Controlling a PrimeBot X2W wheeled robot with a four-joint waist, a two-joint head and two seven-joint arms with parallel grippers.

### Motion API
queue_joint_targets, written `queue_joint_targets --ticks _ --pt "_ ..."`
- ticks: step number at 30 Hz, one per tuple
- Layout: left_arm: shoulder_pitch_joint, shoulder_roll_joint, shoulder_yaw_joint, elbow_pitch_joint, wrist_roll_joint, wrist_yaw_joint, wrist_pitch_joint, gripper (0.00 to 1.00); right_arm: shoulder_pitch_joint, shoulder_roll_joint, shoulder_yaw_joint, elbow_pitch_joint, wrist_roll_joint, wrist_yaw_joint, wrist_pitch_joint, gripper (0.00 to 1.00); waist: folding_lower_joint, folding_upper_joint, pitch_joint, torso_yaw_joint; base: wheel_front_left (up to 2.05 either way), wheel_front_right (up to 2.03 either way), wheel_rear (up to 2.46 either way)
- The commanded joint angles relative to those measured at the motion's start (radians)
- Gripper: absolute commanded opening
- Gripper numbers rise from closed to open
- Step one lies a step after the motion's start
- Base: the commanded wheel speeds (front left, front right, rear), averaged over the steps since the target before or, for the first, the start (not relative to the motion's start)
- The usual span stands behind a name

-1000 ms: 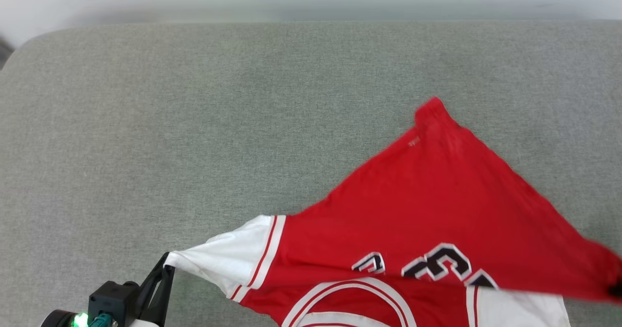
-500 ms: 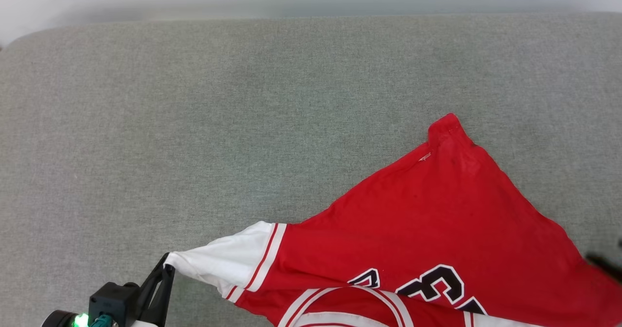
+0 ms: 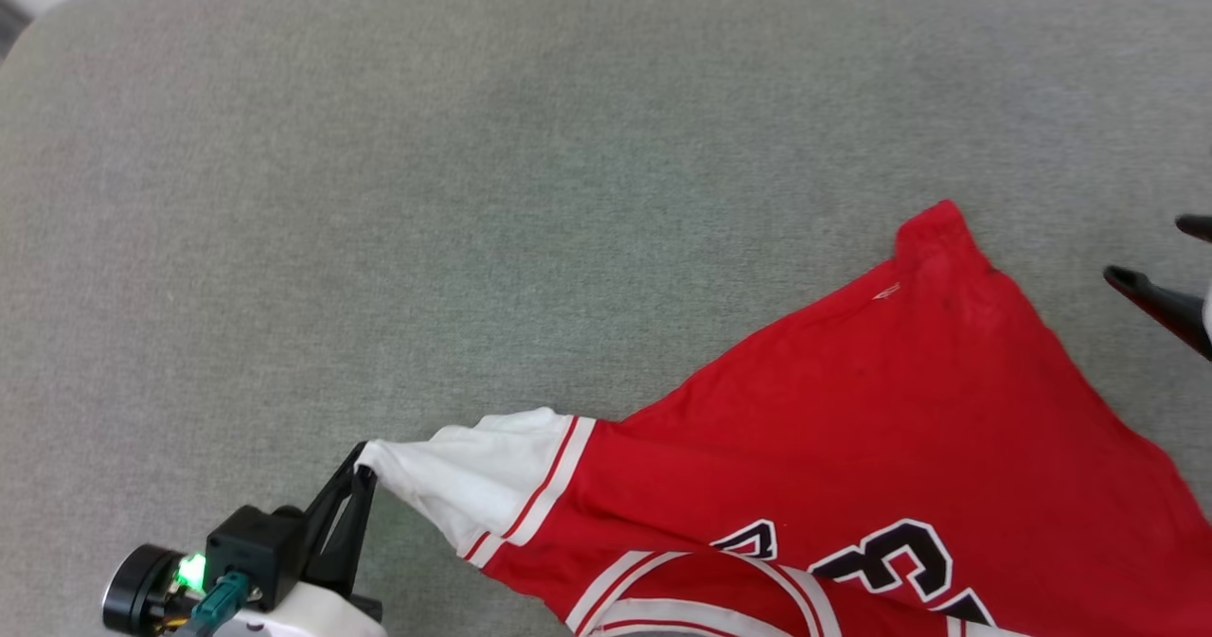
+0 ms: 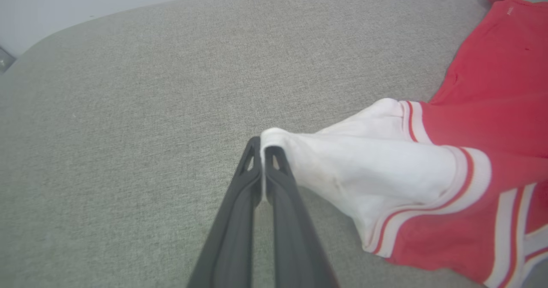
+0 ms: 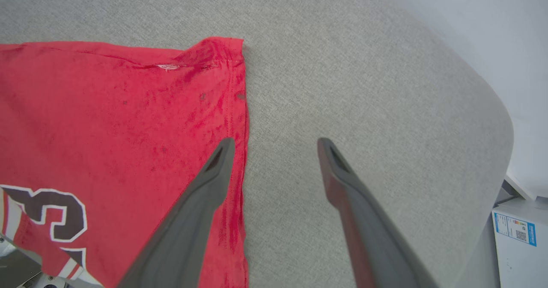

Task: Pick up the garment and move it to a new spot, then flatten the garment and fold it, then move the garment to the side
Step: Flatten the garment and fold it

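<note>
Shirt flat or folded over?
Not flat. The shirt lies partly spread on the grey cushion; a red layer laps over its neckline trim, and the left hand pinches the white sleeve tip.

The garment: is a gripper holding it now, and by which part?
The left gripper pinches the garment by the edge of its white sleeve. The right gripper is open and holds nothing.

The head view's bottom edge cuts off the garment (image 3: 900,448) and its print (image 3: 885,561).
</note>
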Motion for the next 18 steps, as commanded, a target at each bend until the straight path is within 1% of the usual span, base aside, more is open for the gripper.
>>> queue_joint_targets --ticks 1,5,8,11,14,18 --pt "-0.025 -0.009 -0.003 0.001 0.012 -0.006 0.004 0.0 -0.07 0.026 0.044 0.024 -0.01 -0.001 0.034 1.0 0.0 0.0 0.03 0.024 0.0 0.0 0.0" --pt "-0.066 -0.029 -0.016 0.006 0.03 -0.02 0.008 0.0 -0.214 0.076 0.16 0.105 -0.031 -0.001 0.116 1.0 0.0 0.0 0.069 0.051 0.0 0.0 0.0" --pt "-0.092 -0.044 -0.023 0.01 0.04 -0.027 0.011 0.0 -0.293 0.115 0.235 0.172 -0.043 -0.001 0.146 1.0 0.0 0.0 0.097 0.068 0.0 0.0 0.0" --pt "-0.112 -0.055 -0.028 0.014 0.05 -0.032 0.011 0.0 -0.348 0.147 0.3 0.247 -0.051 -0.001 0.153 1.0 0.0 0.0 0.123 0.082 0.0 0.0 0.0" --pt "-0.129 -0.067 -0.032 0.02 0.055 -0.036 0.011 0.0 -0.384 0.177 0.345 0.314 -0.043 -0.001 0.123 1.0 0.0 0.0 0.148 0.099 0.0 0.0 0.0" --pt "-0.145 -0.086 -0.04 0.032 0.06 -0.044 0.007 0.0 -0.386 0.184 0.435 0.38 -0.036 -0.001 0.095 1.0 0.0 0.0 0.169 0.114 0.0 0.0 0.0"
